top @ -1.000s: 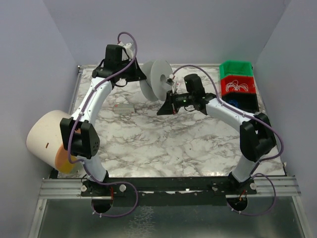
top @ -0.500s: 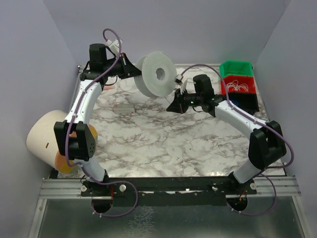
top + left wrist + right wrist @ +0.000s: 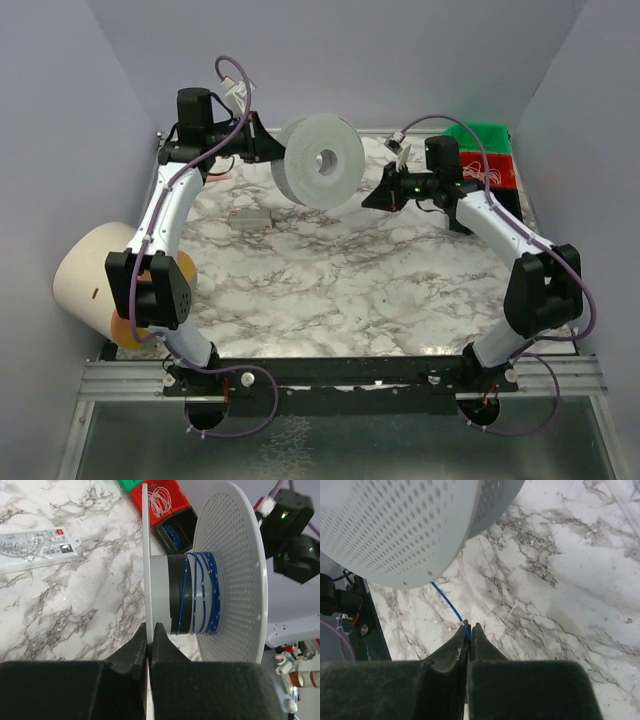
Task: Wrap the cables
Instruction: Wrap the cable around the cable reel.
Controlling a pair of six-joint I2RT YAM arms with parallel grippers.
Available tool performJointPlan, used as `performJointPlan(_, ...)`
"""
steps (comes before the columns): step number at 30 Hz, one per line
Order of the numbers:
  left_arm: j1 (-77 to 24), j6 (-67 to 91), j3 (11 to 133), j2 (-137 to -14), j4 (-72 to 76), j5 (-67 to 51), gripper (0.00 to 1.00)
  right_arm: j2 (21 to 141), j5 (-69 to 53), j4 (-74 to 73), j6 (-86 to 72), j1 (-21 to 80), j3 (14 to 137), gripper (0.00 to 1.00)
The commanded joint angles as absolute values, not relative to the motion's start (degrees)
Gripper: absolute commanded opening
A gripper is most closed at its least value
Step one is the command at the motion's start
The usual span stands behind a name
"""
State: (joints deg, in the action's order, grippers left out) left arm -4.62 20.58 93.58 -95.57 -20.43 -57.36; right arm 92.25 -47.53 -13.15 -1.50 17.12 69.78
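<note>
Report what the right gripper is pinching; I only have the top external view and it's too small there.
Observer: The right gripper is shut on a thin blue cable that runs up toward the spool.
Operator: Confirm the left grip.
Observer: The left gripper is shut on the rim of one spool flange.
Operator: Check the winding.
Observer: Several blue turns wrap the hub, loosely spaced.

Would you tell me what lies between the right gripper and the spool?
A thin blue cable spans it, from the right gripper to the spool, seen in the right wrist view.
</note>
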Motion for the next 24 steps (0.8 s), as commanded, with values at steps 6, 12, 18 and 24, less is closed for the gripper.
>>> performJointPlan(6,-11.7,-9.1,97.3,-93.0,-41.5,-50.6,0.00,97.2,-52.2,-24.4,3.3,13.3,81.6,0.00)
performJointPlan(12,-17.8,-16.3,95.5,-91.7,-44.6,-44.7,0.00,97.7,-49.7,-29.0,19.2,12.7,84.7,0.00)
performJointPlan(18,-21.1,-18.1,95.1,-92.2,-45.5,-37.1,0.00,97.8,-52.7,-35.9,27.7,12.8,88.9,0.00)
performJointPlan(24,-24.0,-16.1,93.7,-92.4,-42.1,-24.1,0.00,101.9,-60.7,-47.2,27.2,12.7,96.8,0.00)
